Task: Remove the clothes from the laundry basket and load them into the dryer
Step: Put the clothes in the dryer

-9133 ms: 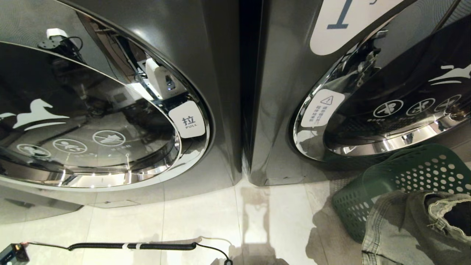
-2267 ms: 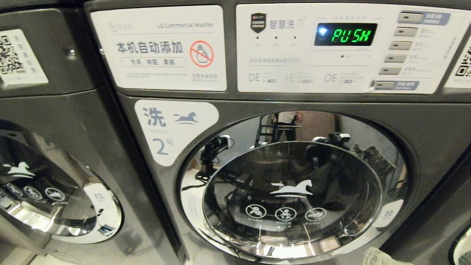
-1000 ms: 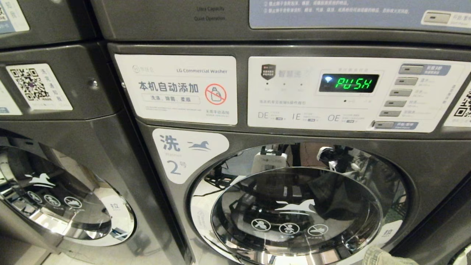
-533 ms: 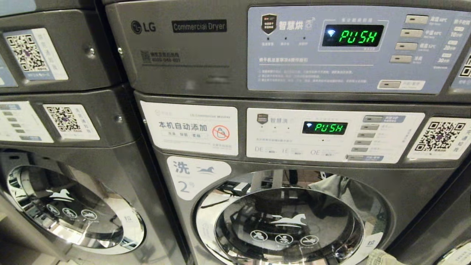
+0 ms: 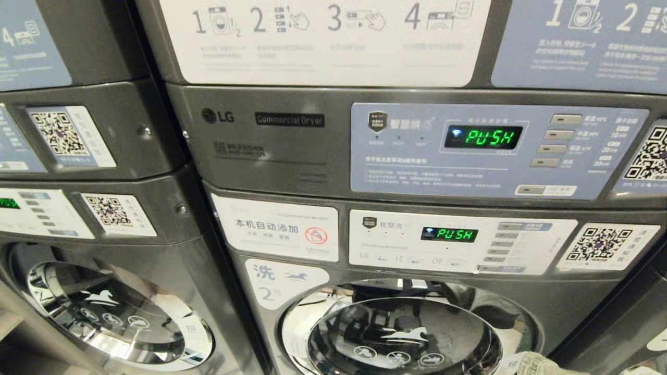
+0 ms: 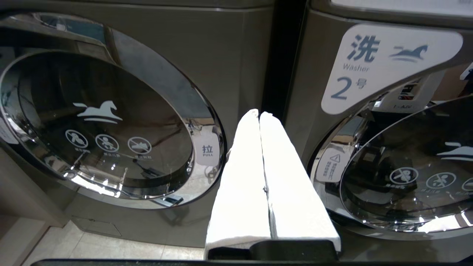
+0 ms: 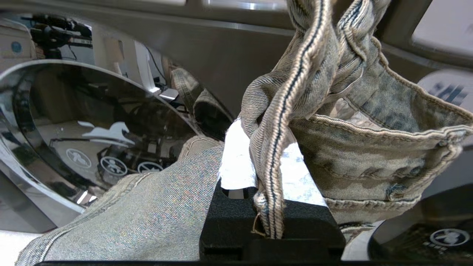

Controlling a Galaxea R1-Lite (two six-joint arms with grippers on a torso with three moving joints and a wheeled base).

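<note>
My right gripper (image 7: 268, 173) has its jaws clamped on a seam of the denim jeans (image 7: 332, 122), held before the washer door (image 7: 92, 122); heavy, limp fabric, best gripped at thick seams.

Faded denim jeans (image 7: 332, 147) (rough weave); glossy chrome washer door (image 5: 401, 338).

Left claw (image 6: 260, 115) pressed together and empty, right claw (image 7: 264, 147) clamped on denim
</note>
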